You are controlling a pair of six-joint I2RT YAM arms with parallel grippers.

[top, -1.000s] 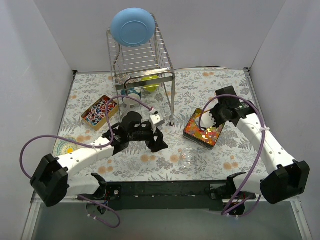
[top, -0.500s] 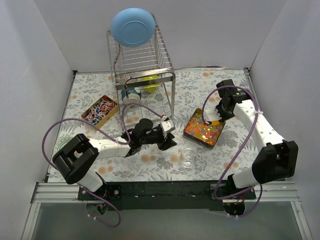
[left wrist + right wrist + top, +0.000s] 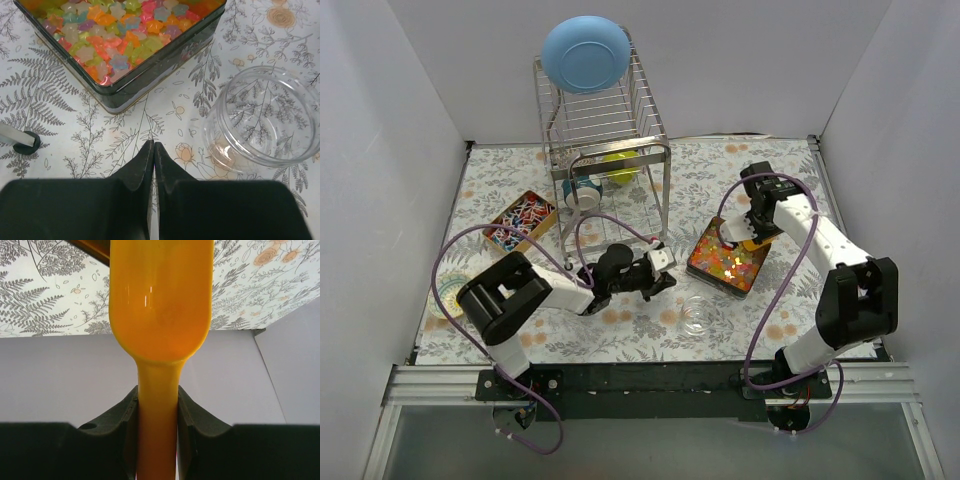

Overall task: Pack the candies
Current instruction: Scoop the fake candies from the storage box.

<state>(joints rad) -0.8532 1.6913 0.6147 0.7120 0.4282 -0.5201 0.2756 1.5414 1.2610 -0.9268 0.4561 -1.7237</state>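
The candies (image 3: pixel 120 35) are small translucent stars in orange, yellow, green, pink and pale violet. They lie heaped in a dark square tin (image 3: pixel 708 281) on the fern-printed cloth (image 3: pixel 770 320). The heap has no long axis of its own. The tin sits cornerwise, with one corner pointing toward the arm bases.

Over the tin's far right edge, the right gripper (image 3: pixel 748 234) is clamped on the handle of an orange scoop (image 3: pixel 160 305). The handle runs straight out between the fingers, and the rounded bowl points away from the wrist.

A clear jar (image 3: pixel 265 117) stands upright and open-mouthed on the cloth just off the tin's near corner, apart from the tin.

To the left of the tin, the left gripper (image 3: pixel 153 150) has its fingertips pressed together with nothing between them. They are low over the cloth, pointing toward the tin's side.

Farther left and back from the tin stands a wire rack (image 3: pixel 605 130) with a blue bowl (image 3: pixel 585 53) on top. Well to the left of the tin, past the rack's legs, a shallow box (image 3: pixel 546 216) holds wrapped sweets (image 3: pixel 518 222) in red, blue and white.
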